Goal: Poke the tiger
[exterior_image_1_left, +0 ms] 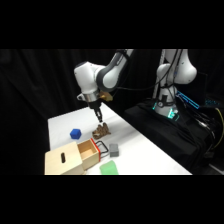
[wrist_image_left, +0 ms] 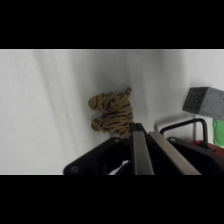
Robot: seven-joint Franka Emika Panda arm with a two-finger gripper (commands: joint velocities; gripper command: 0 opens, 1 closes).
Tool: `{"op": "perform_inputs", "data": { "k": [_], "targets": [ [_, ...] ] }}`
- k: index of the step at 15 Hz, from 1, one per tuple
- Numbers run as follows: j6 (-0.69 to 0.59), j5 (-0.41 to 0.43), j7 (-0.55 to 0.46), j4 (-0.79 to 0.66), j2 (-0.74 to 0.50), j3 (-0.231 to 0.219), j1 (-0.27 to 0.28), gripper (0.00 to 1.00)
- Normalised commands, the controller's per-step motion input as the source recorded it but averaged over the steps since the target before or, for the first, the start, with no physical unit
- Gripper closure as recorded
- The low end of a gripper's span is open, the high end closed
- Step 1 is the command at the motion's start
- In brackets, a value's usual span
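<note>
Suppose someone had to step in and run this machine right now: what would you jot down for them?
Claw: shut, fingers together like one prod, holding nothing, coming down from above onto the toy.
Small brown-and-tan striped toy tiger: on the white table, right under the claw tip; the side view cannot settle whether they touch.
Nearby: blue faceted block off to one side, small grey cube and an open wooden box close by.
Done: claw lined up over the tiger.
Left: probably finish the poke, then lift away.
</note>
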Motion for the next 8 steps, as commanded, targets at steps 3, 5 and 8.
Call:
{"op": "perform_inputs", "data": {
  "k": [3,5,8],
  "targets": [
    [-0.40,-0.009,-0.07,0.05,-0.36,-0.051,0.016,0.45],
    [-0.32,-0.018,-0.05,0.09,-0.26,-0.047,0.026,0.28],
    [-0.26,-0.031,-0.03,0.09,-0.21,-0.043,0.036,0.05]
  ]
}}
